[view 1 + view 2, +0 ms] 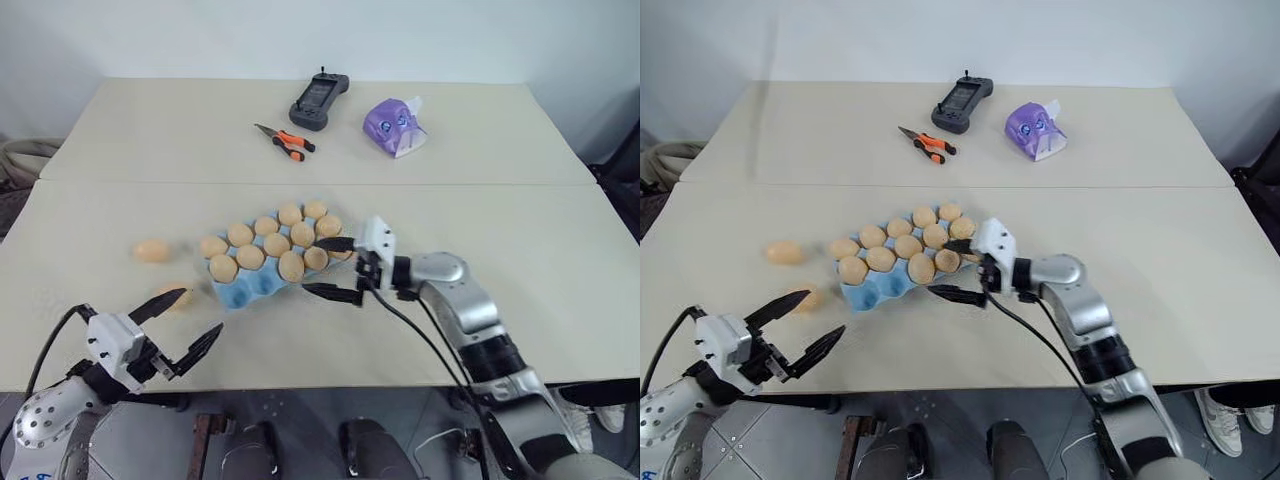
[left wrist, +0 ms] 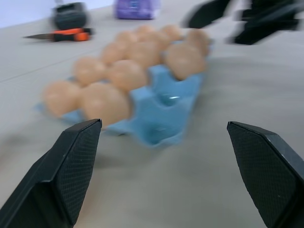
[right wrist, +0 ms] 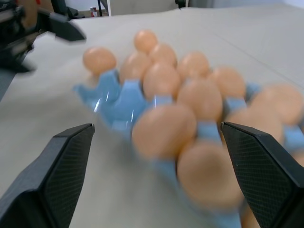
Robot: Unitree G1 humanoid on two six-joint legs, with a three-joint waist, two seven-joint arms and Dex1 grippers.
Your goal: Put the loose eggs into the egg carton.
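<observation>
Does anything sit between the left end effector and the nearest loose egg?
Nothing visible. The left end effector, open, hangs just short of the nearest loose egg; bare table around it.

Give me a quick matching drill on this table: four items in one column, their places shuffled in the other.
1. pliers
2. purple pouch
3. egg carton
4. right hand

a. open, at the carton's right end
b. far side, right of the black handheld device
c. mid-table, mostly filled
d. far side, left of the device

Pairs: 1-d, 2-b, 3-c, 4-a
</observation>
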